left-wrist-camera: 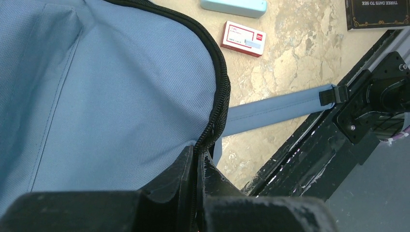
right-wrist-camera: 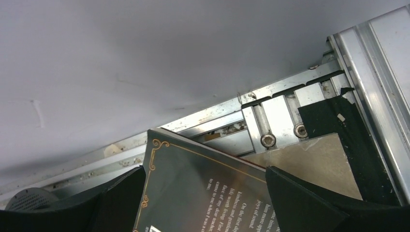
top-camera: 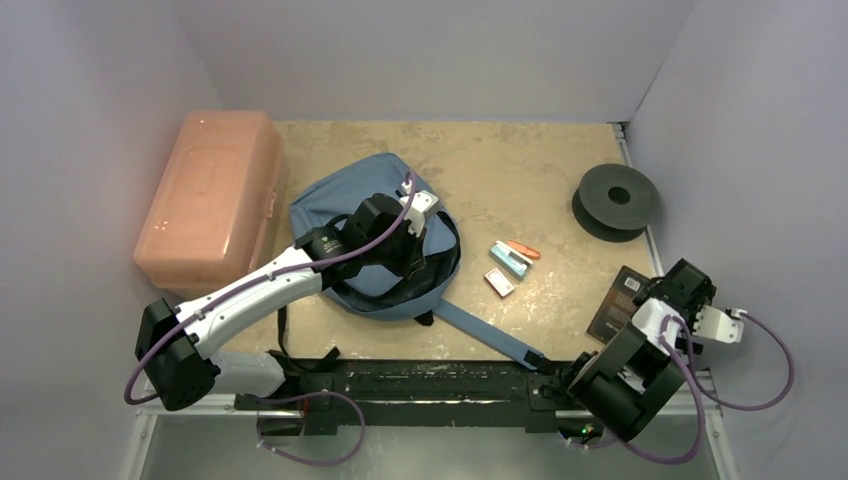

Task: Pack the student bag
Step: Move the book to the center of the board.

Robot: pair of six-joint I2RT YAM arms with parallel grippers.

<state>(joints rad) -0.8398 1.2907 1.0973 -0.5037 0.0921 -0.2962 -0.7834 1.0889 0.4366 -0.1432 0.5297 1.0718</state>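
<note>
You're working on a tan, mottled tabletop (top-camera: 500, 165) boxed in by pale grey walls. Nearest to you is the black rail (top-camera: 420, 385) carrying both arm bases.

At the near right, your right gripper (right-wrist-camera: 204, 174) has its fingers spread wide with a dark, gold-bordered book (top-camera: 622, 300) lying between them. I cannot tell whether they are pressing on it or only straddling it.

A blue-grey strap (left-wrist-camera: 275, 108) runs from the rail up to the student bag (top-camera: 340, 200), which sits open left of centre. Your left gripper (left-wrist-camera: 196, 159) is over its near-right side, fingers pinched together on the black zipper rim (left-wrist-camera: 220, 92).

Just right of the bag are a small red-and-white box (top-camera: 499, 282), a pale blue case (top-camera: 510, 260) and a little orange item (top-camera: 523, 250). Further back, a black spool (top-camera: 618, 198) sits at the far right and a salmon-pink plastic box (top-camera: 210, 195) at the far left.

My read: you're at the opening step, with nothing visibly packed yet. Next you'll want to keep that rim lifted so the mouth stays open, hold it steady, then bring the book across. Watch that the fabric doesn't slip out of the pinch.
</note>
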